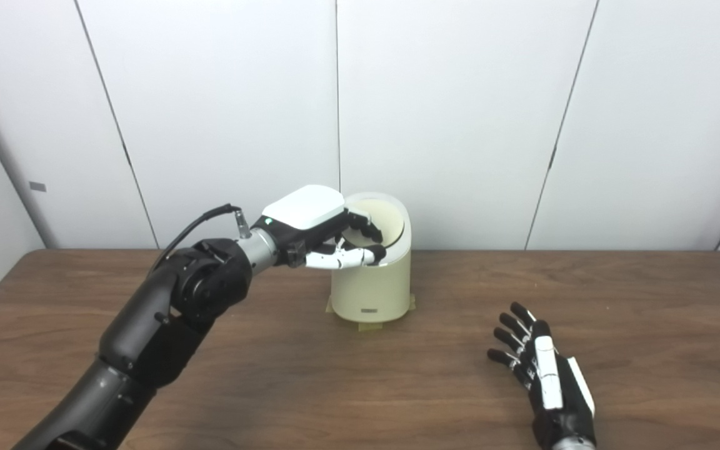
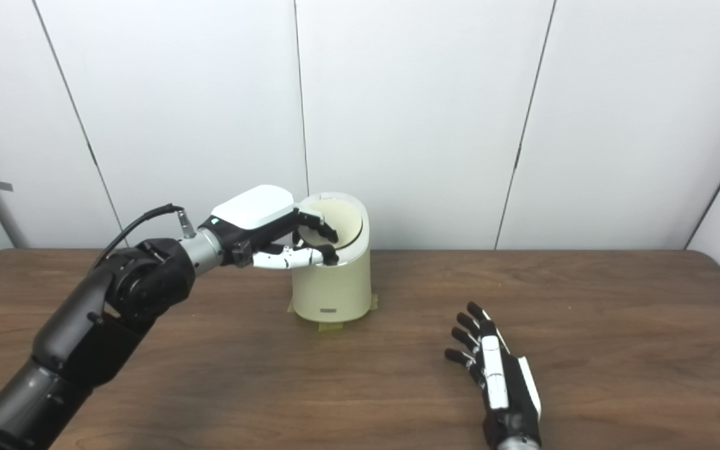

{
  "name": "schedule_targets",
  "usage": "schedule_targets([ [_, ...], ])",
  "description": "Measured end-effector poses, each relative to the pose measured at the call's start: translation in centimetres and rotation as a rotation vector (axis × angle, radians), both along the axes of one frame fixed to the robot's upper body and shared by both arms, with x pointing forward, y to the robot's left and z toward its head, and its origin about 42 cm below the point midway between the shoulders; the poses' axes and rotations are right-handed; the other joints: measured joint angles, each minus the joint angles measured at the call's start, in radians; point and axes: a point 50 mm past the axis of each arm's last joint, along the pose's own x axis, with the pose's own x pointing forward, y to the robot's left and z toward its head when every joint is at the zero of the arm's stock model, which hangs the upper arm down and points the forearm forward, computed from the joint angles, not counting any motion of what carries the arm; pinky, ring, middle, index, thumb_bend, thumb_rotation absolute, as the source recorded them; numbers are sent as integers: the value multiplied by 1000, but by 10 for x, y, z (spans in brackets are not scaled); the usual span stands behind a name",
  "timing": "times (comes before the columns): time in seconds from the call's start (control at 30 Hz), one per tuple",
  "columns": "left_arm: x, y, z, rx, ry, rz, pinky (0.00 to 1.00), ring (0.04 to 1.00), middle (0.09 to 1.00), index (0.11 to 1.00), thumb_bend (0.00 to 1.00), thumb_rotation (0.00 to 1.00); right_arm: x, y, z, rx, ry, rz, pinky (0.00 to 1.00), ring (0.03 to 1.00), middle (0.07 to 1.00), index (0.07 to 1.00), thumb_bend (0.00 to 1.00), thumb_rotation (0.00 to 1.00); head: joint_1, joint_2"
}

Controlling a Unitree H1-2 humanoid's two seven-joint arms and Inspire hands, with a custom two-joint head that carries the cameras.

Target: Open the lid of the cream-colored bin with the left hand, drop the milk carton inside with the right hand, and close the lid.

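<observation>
1. White wall panels (image 1: 460,112) with dark vertical seams stand behind a brown wooden table (image 1: 272,375), whose far edge meets the wall.
2. The cream-colored bin (image 1: 372,287) stands upright toward the back of the table, just ahead of the left hand and well apart from the right hand, up and to that hand's left.
3. Strips of yellowish tape (image 1: 366,325) show under the bin's base where it meets the table.
4. The lid (image 2: 335,225) sits tilted at the bin's top, its pale round face turned toward the camera; whether it is fully up or partway cannot be told.
5. The left hand (image 1: 319,231) reaches in from the left at the height of the bin's rim, its white back upward.
6. Its dark fingers (image 1: 366,228) curl over the lid's near edge and its thumb lies along the rim below, so the hand is partly open at the lid.
7. A black cable (image 1: 197,225) arcs from the left wrist back along the arm.
8. The right hand (image 2: 497,375) lies low over the table at the near right, fingers spread apart and pointing away from the robot, holding nothing.
9. The milk carton does not show in either view; whether it is inside the bin cannot be told.
</observation>
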Motion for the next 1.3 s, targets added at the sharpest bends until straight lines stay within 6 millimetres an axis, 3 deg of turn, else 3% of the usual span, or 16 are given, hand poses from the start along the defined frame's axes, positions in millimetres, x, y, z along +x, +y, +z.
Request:
schedule_targets([
  [0.13, 1, 0, -1, -8, 4, 2, 717, 764, 766, 751, 486, 1000, 0, 1, 0, 1, 1, 1, 722, 847, 874, 909, 597, 983, -2, 8],
  [0.3, -1, -1, -4, 23, -2, 10, 793, 823, 811, 800, 519, 1000, 0, 1, 0, 0, 3, 2, 719, 841, 868, 908, 594, 982, -11, 17],
  [0.67, -4, -15, -7, 241, -121, -15, 887, 826, 802, 839, 566, 1000, 0, 1, 1, 1, 20, 4, 720, 847, 867, 912, 589, 999, -2, 41],
  [1.07, -8, -21, -5, 307, -167, -31, 872, 809, 786, 845, 577, 1000, 0, 0, 2, 9, 21, 5, 726, 845, 870, 911, 584, 985, 0, 34],
  [1.23, -11, -13, -7, 207, -126, -14, 845, 822, 818, 842, 525, 1000, 0, -1, 2, 11, 20, 0, 712, 837, 863, 905, 593, 969, -2, 26],
  [1.3, -13, -8, -10, 114, -91, 0, 790, 813, 813, 824, 494, 975, 0, -2, 2, 12, 20, -1, 704, 838, 866, 909, 584, 970, -2, 26],
])
